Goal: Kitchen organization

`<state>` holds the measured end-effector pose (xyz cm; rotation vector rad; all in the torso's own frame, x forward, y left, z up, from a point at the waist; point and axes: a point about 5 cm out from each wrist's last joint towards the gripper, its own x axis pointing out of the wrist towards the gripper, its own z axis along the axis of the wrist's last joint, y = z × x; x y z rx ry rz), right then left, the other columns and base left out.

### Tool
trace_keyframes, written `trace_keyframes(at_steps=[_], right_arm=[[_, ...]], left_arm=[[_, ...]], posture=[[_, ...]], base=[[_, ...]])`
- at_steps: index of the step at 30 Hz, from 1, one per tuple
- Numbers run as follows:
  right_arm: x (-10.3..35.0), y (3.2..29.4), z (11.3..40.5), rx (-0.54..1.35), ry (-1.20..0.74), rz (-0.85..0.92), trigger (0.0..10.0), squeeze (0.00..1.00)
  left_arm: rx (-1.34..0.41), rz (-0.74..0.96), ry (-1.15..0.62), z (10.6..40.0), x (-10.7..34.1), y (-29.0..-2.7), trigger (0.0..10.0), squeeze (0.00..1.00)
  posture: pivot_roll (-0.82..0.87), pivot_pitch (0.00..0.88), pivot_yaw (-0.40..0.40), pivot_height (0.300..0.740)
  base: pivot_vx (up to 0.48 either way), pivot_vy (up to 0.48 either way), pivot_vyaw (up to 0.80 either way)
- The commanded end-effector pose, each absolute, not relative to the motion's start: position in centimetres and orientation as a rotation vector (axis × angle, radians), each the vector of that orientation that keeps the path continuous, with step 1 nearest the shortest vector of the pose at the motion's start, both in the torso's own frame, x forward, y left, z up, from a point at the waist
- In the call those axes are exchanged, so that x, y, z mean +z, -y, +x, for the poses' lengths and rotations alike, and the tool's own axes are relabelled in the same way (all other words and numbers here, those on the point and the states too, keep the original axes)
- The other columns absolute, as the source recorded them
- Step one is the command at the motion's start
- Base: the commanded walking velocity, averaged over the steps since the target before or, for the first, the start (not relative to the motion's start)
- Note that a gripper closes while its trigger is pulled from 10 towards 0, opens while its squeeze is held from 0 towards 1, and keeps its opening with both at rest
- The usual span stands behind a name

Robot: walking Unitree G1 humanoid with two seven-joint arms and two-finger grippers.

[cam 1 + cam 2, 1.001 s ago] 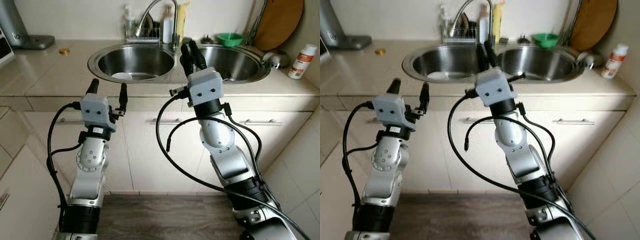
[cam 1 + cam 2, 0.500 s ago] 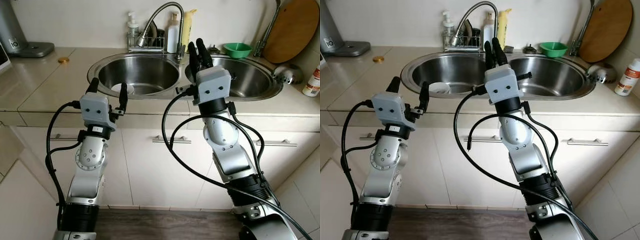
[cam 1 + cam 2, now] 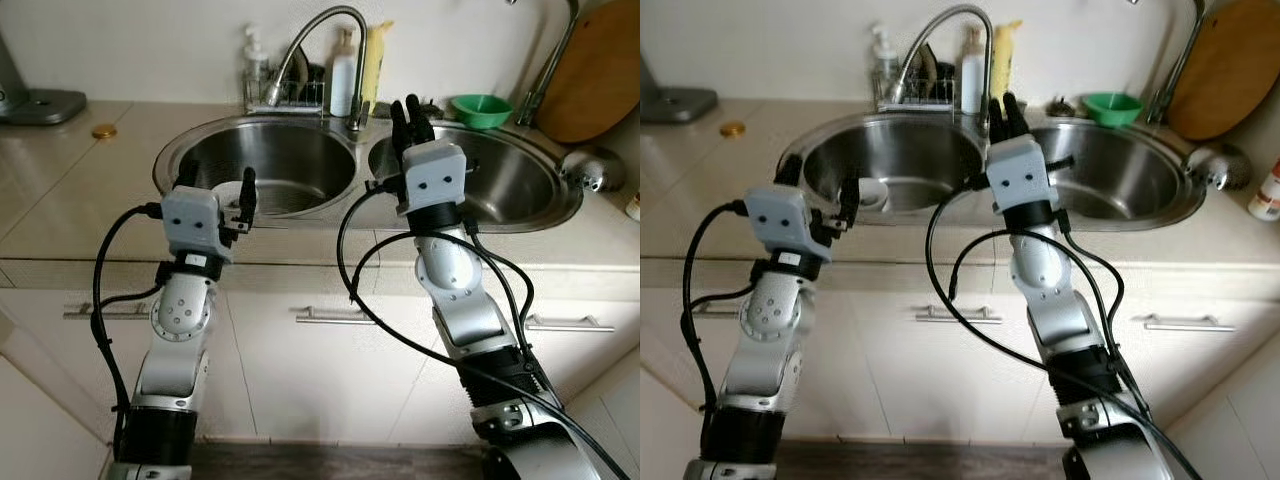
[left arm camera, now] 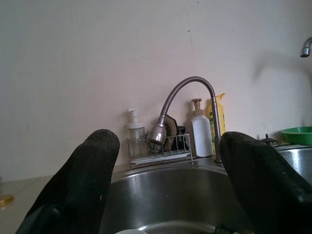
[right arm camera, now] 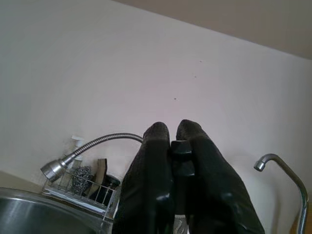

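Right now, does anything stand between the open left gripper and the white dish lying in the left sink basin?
Nothing visible does. The left gripper hovers open at the front rim of the left sink basin, and the white dish lies on the basin floor just past its fingertips. The right gripper is shut, over the divider between the basins.

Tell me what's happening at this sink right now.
The robot stands at a double stainless steel sink. Its left hand is open at the front rim of the left basin, where a small white bowl lies. Its right hand is shut, raised over the divider near the curved metal faucet. The right hand holds a thin black object; the left holds nothing.
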<state>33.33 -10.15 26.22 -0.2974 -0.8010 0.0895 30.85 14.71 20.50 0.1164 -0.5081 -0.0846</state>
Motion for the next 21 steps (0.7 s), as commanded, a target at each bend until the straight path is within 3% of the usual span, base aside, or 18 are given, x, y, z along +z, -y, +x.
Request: trace_keyframes(at_steps=[1,15,21], right_arm=[[26.4,10.9,33.6,0.056,0.793,-0.283,10.0,0.0],[25.0,12.4,35.2,-0.003,0.681,-0.296,10.0,0.0],[23.4,13.9,36.6,-0.069,0.533,-0.283,10.0,0.0]], left_arm=[[-0.11,0.113,0.509,30.8,20.6,-14.0,10.0,0.0],[-0.12,0.114,0.481,30.6,20.0,-13.5,10.0,0.0],[-0.135,0.148,0.484,30.5,19.8,-13.2,10.0,0.0]], posture=[[0.07,0.0,-0.008,0.74],[0.08,0.0,-0.016,0.74],[0.08,0.0,-0.019,0.74]], base=[[0.382,0.0,0.0],[0.347,0.0,0.0],[0.0,0.0,0.0]])
